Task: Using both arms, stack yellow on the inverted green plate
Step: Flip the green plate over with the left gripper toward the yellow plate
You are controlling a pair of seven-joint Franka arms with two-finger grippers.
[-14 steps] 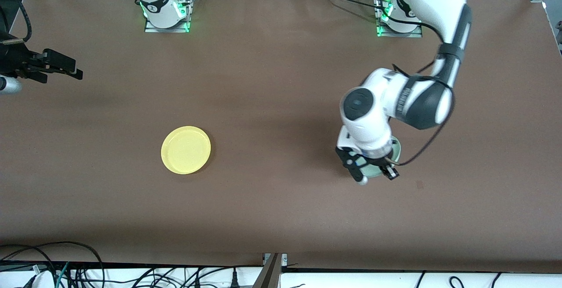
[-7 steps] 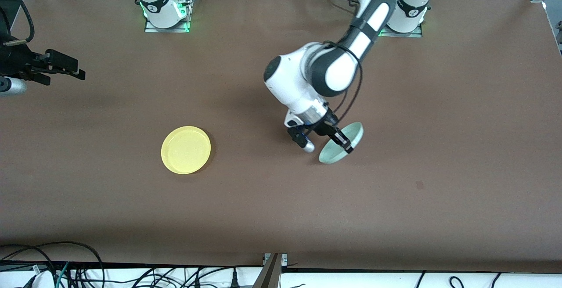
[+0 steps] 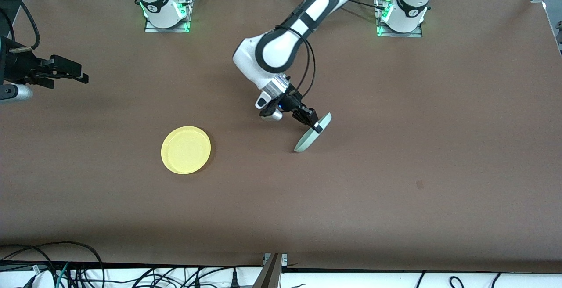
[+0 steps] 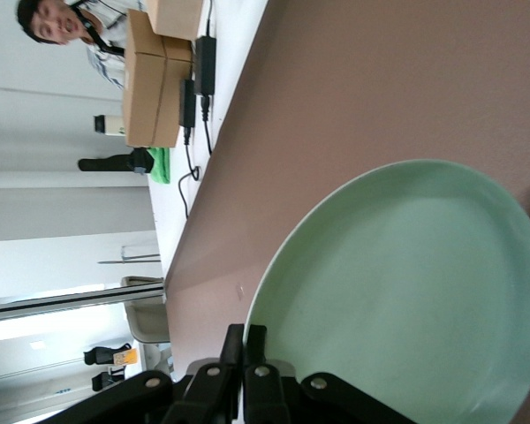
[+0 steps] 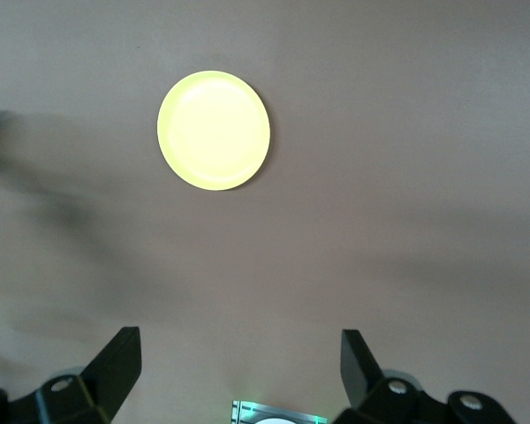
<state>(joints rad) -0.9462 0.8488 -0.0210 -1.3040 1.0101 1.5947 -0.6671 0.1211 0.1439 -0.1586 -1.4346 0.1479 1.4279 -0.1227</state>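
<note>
The pale green plate (image 3: 311, 137) hangs tilted almost on edge over the middle of the table, gripped at its rim. My left gripper (image 3: 317, 125) is shut on that rim; the left wrist view shows the plate (image 4: 406, 291) with the jaws pinched on its edge (image 4: 246, 353). The yellow plate (image 3: 185, 149) lies flat, rim up, on the table toward the right arm's end; it also shows in the right wrist view (image 5: 214, 130). My right gripper (image 3: 77, 73) is open and empty, held high at the right arm's end, and waits.
The brown table (image 3: 395, 191) has both arm bases (image 3: 167, 9) along its edge farthest from the front camera. Cables hang below the table edge nearest the front camera (image 3: 88, 270). A small dark mark (image 3: 419, 185) is on the table toward the left arm's end.
My left gripper has lifted the green plate off the table, carried it toward the middle and turned it from flat to nearly on edge. The right gripper has barely moved.
</note>
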